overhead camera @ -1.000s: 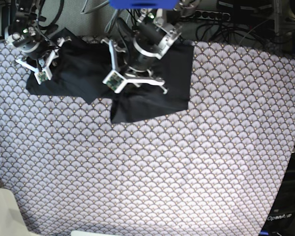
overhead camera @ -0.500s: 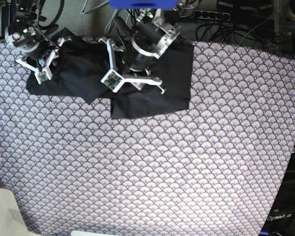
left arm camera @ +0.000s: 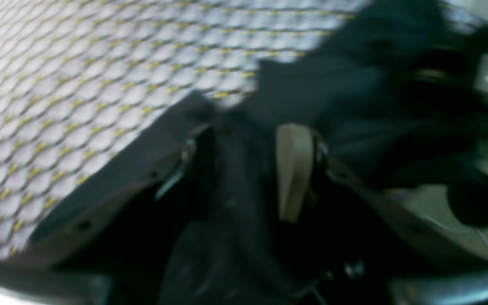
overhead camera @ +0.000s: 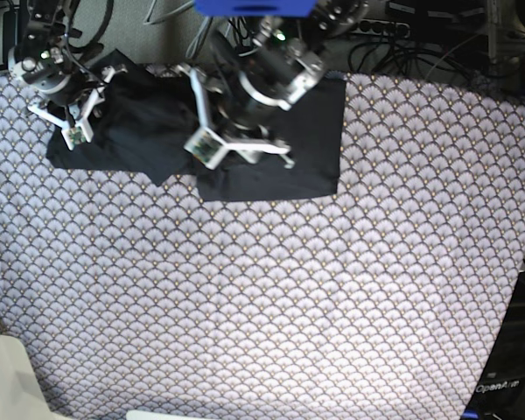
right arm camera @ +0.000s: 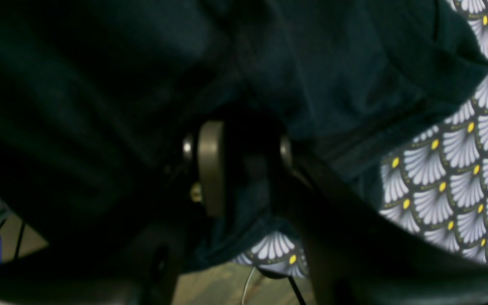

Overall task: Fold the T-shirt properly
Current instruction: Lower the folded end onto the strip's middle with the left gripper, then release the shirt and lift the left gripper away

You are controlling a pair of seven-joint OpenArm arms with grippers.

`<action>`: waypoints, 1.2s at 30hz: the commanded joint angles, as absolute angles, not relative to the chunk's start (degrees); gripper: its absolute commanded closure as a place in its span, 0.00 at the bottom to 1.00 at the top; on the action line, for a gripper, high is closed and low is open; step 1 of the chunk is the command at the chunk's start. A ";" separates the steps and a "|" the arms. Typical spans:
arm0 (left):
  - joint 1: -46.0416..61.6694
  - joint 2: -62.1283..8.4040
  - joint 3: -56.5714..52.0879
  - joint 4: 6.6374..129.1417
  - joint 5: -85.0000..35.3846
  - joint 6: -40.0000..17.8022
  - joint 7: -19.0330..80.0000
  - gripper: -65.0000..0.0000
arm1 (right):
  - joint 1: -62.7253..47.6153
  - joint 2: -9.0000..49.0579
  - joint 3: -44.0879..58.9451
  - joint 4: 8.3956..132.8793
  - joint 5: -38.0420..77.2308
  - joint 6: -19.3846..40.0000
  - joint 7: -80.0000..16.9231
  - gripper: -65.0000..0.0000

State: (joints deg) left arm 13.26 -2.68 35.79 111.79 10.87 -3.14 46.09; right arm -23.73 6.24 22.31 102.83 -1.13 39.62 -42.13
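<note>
The T-shirt (overhead camera: 157, 131) lies partly folded along the far edge of the table (overhead camera: 271, 306), from the far-left corner toward the middle, on the patterned tablecloth (overhead camera: 332, 262).

**Gripper state**
- Left gripper (overhead camera: 245, 144): over the T-shirt's right-hand panel. The left wrist view is blurred; the jaws appear apart with dark cloth between and beneath them. No firm clamp is visible.
- Right gripper (overhead camera: 66, 118): at the T-shirt's end nearest the far-left corner. In the right wrist view, dark cloth sits between the two pads (right arm camera: 210, 169). It appears part open, not clamped on the T-shirt, though shadow hides the contact.

**Risks from this position**
1. Snagging. If cloth clings to a left pad (left arm camera: 295, 169), raising that arm could lift the panel and undo the fold.
2. Uneven tension. With neither end pinned, any pull by the right arm would likely drag the whole garment toward the far-left corner and skew its edges.
3. Bunching. The near edge already shows a stepped outline; a further fold over it could trap wrinkles.
4. Overhang. The T-shirt lies close to the far edge; a push that way could slide cloth off the table.
</note>
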 commanded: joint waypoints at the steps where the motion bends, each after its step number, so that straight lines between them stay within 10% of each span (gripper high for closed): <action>1: 14.81 -3.91 34.42 112.84 10.59 -3.03 44.79 0.63 | -24.04 7.43 22.37 104.48 -0.48 40.00 -42.07 0.73; 5: 17.54 -5.23 29.58 112.57 10.51 -3.47 44.62 0.68 | -24.04 9.01 23.16 108.18 -0.57 40.00 -44.44 0.73; 10: 18.24 -5.32 25.54 106.86 10.51 -3.47 42.33 0.99 | -23.43 9.54 25.19 112.66 -0.48 40.00 -48.22 0.72; 36: 15.52 -4.53 25.36 104.13 10.51 -3.47 40.13 1.00 | -11.47 7.60 37.14 102.64 -0.04 40.00 -55.16 0.41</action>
